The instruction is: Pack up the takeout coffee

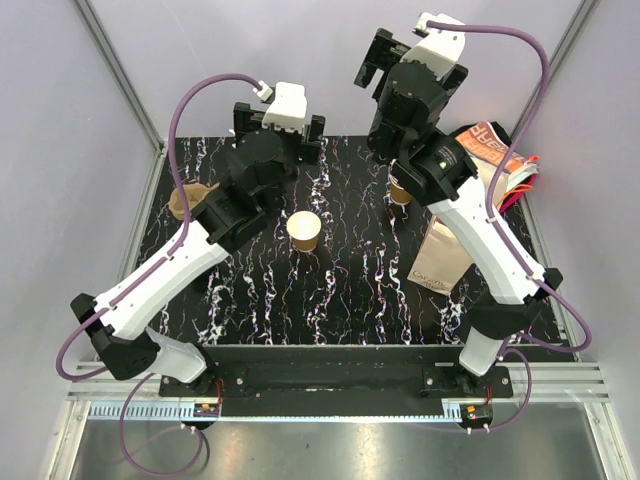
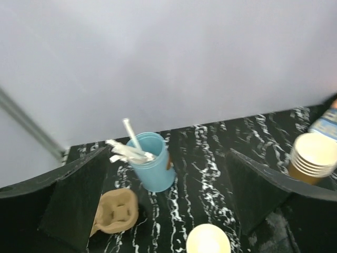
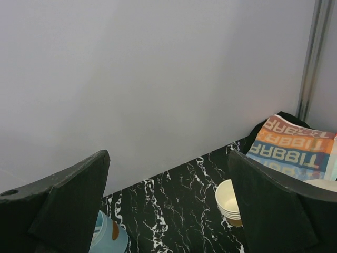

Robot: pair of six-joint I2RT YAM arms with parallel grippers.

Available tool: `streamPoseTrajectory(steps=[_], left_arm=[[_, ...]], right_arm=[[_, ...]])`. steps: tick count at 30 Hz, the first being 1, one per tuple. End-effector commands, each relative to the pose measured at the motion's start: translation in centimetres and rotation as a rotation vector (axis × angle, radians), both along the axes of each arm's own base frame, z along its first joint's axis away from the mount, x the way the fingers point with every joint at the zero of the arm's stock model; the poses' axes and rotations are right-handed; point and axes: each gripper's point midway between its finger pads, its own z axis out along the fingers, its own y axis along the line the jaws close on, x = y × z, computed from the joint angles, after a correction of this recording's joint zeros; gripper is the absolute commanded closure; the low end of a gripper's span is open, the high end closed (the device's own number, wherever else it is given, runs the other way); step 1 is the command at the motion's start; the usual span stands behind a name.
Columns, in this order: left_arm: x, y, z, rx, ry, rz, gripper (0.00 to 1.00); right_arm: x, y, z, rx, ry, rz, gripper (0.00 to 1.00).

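- Left pincer (image 2: 166,174) is right up in its wrist cam, jaws spread wide and holding nothing.
- Cup (image 1: 303,229) stands upright in the middle of the bench (image 1: 340,300), mouth up, long axis vertical. It sits below that pincer, a bit near-right of it, and the left one looks closer, so I'd guess it reaches.
- Right pincer (image 3: 168,158) is also spread and empty, raised at the back.
- Bag (image 1: 440,255) stands upright, on the right.

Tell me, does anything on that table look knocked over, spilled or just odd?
Nothing looks spilled. The brown paper bag on the right stands upright on the table, partly under the right arm. The single coffee cup stands upright in the middle.
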Motion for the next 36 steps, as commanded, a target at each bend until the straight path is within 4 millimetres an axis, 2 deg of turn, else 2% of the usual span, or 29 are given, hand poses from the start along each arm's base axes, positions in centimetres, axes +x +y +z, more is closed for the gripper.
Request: streamPoseTrajectory(steps=[1, 6, 9, 14, 16, 17, 18, 19, 20, 21, 22, 25, 27, 28, 29, 30, 31, 32, 35, 36], left_arm=[[-1.3, 4.5, 4.2, -0.117, -0.121, 0.178, 0.01], [-1.7, 5.8, 4.4, -0.075, -0.136, 0.227, 0.01], [-2.0, 6.3, 4.8, -0.038, -0.140, 0.253, 0.01], [-2.2, 6.9, 5.5, 0.091, -0.168, 0.347, 0.01], [-2.7, 7.4, 6.2, 0.155, -0.180, 0.412, 0.01], [-2.5, 7.0, 5.8, 0.187, -0.174, 0.429, 0.01], [-2.8, 7.3, 6.0, 0.281, -0.165, 0.455, 0.01], [-3.3, 7.4, 6.6, 0.245, -0.190, 0.475, 0.01], [-3.2, 7.1, 6.1, 0.288, -0.190, 0.479, 0.01], [-3.4, 7.0, 6.2, 0.318, -0.198, 0.481, 0.01], [-3.9, 7.1, 6.9, 0.370, -0.218, 0.484, 0.01], [-4.5, 6.8, 7.4, 0.466, -0.229, 0.470, 0.01], [-5.2, 7.4, 8.5, 0.465, -0.229, 0.459, 0.01], [-5.2, 6.7, 8.3, 0.513, -0.213, 0.423, 0.01], [-5.5, 6.8, 9.0, 0.512, -0.211, 0.407, 0.01], [-5.8, 7.0, 9.2, 0.497, -0.199, 0.395, 0.01], [-6.0, 6.4, 9.0, 0.546, -0.177, 0.370, 0.01], [-6.4, 6.7, 9.9, 0.527, -0.176, 0.379, 0.01], [-7.5, 6.7, 10.6, 0.575, -0.149, 0.420, 0.01], [-7.9, 7.0, 11.0, 0.669, -0.138, 0.441, 0.01]], right_arm=[[-0.3, -0.5, 0.1, -0.027, 0.008, -0.036, 0.00], [-0.9, -1.8, 0.9, -0.056, -0.007, -0.081, 0.00], [-1.0, -1.9, 1.3, -0.090, -0.020, -0.074, 0.00], [-1.4, -2.8, 2.1, -0.181, -0.024, -0.105, 0.00], [-1.2, -3.0, 1.8, -0.237, -0.025, -0.133, 0.00], [-1.0, -3.1, 1.7, -0.262, -0.027, -0.148, 0.00], [-0.3, -2.6, 0.3, -0.318, -0.005, -0.161, 0.00], [-0.7, -3.3, 1.2, -0.343, -0.039, -0.209, 0.01], [-0.7, -3.6, 1.0, -0.362, -0.048, -0.239, 0.00], [-0.3, -3.2, -0.4, -0.422, -0.044, -0.256, 0.00], [-1.6, -4.7, 0.7, -0.403, -0.108, -0.324, 0.00], [-3.2, -6.5, 0.9, -0.393, -0.173, -0.410, 0.00], [-3.7, -8.2, 1.4, -0.366, -0.164, -0.447, 0.00], [-4.0, -9.2, 1.6, -0.358, -0.164, -0.476, 0.00], [-4.3, -10.1, 1.7, -0.341, -0.168, -0.499, 0.00], [-4.3, -11.7, 1.5, -0.331, -0.158, -0.544, 0.00], [-4.6, -12.8, 1.4, -0.319, -0.165, -0.579, 0.00], [-4.7, -13.5, 1.4, -0.323, -0.161, -0.598, 0.00], [-4.6, -16.1, 0.9, -0.322, -0.119, -0.677, 0.00], [-5.0, -16.9, 1.0, -0.294, -0.126, -0.700, 0.00]])
